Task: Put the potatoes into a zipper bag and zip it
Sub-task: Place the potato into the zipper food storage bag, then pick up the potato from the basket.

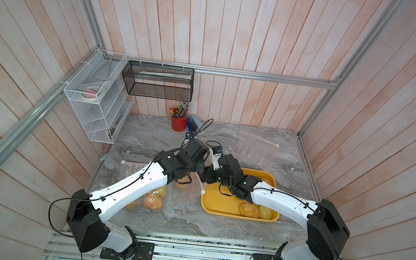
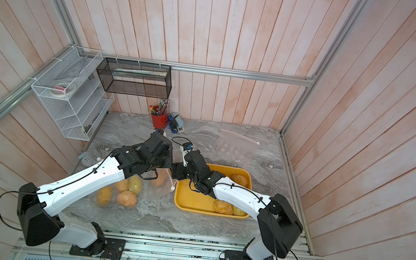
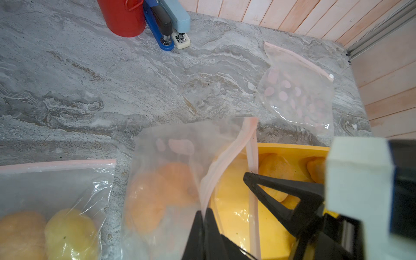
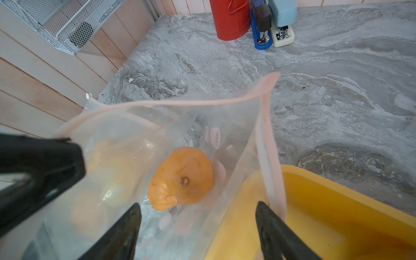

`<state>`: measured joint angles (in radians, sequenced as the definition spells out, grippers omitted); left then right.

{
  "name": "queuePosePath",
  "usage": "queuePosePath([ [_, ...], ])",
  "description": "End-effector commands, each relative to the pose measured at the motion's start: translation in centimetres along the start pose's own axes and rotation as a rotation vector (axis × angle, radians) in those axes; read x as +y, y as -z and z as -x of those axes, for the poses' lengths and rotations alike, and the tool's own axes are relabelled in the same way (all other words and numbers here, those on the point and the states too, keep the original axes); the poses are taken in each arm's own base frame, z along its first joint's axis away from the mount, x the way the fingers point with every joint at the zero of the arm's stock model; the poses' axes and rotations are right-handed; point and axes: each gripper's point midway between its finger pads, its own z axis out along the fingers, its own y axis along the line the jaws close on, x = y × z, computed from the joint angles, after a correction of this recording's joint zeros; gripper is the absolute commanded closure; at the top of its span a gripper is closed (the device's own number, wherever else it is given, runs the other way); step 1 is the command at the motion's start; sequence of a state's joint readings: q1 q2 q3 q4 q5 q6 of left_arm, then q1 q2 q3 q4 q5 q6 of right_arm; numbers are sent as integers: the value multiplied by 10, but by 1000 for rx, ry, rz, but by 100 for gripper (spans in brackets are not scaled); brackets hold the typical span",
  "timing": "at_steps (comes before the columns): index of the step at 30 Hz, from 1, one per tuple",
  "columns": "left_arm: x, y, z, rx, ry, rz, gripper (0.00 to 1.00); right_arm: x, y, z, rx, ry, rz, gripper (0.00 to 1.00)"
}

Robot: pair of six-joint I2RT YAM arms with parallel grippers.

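1. Tabletop (image 1: 216,226) of grey marble pattern lies under us. Pale pink plank walls (image 1: 240,32) close three sides, with aluminium frame rails (image 1: 262,76) running along them. Taking the back wall as twelve o'clock, a white wire rack (image 1: 90,110) hangs at nine and a black mesh basket (image 1: 159,81) at eleven. A red cup (image 1: 177,124) of pens and two staplers (image 3: 162,24) stand below the basket.

2. We count three zipper bags (image 2: 231,149): a filled bag (image 3: 56,180) at eight o'clock, a held bag (image 3: 171,153) near the centre and an empty bag (image 1: 254,152) at two. One yellow tray (image 1: 219,205) sits at four. Of the potatoes (image 2: 127,198) we see four in the filled bag and three in the tray, where our right arm hides part. At least one orange potato (image 4: 182,177) lies inside the held bag.

3. Our left gripper (image 3: 204,213) has its fingers (image 3: 198,225) pressed together on the held bag's pink zip strip, lifting the mouth beside the tray's nine-o'clock edge. Our right gripper (image 4: 198,203) hangs at that mouth with its fingers (image 4: 126,229) spread wide and nothing between them. One finger is just beside the strip, but we cannot tell whether it touches.
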<state>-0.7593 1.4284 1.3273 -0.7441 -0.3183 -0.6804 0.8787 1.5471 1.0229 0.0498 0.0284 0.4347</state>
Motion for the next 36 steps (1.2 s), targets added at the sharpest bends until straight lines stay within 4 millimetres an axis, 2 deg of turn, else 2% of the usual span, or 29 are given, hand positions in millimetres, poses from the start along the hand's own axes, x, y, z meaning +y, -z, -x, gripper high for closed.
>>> queuePosePath([
  [1, 2, 5, 2, -11, 5, -12, 100, 10, 19, 12, -47, 23, 30, 13],
  [5, 2, 5, 3, -14, 7, -10, 100, 8, 36, 18, -80, 20, 14, 13],
  [11, 4, 4, 2, -11, 8, 0, 100, -10, 77, 29, -189, -13, -56, 13],
  [14, 5, 1, 1, -7, 9, 8, 100, -24, 96, 31, -245, -33, -104, 13],
  [17, 9, 2, 2, -9, 16, 24, 100, -47, 104, 25, -267, -49, -185, 13],
  [20, 10, 4, 3, -15, 20, 22, 100, -78, 101, 13, -248, -78, -291, 13],
  [24, 11, 7, 4, -22, 25, 16, 100, -112, 83, -9, -173, -114, -372, 13],
  [31, 13, 9, 5, -29, 28, 20, 100, -149, 45, -47, -30, -129, -485, 14],
  [36, 14, 9, 6, -28, 32, 21, 100, -171, 32, -72, 44, -147, -581, 14],
])
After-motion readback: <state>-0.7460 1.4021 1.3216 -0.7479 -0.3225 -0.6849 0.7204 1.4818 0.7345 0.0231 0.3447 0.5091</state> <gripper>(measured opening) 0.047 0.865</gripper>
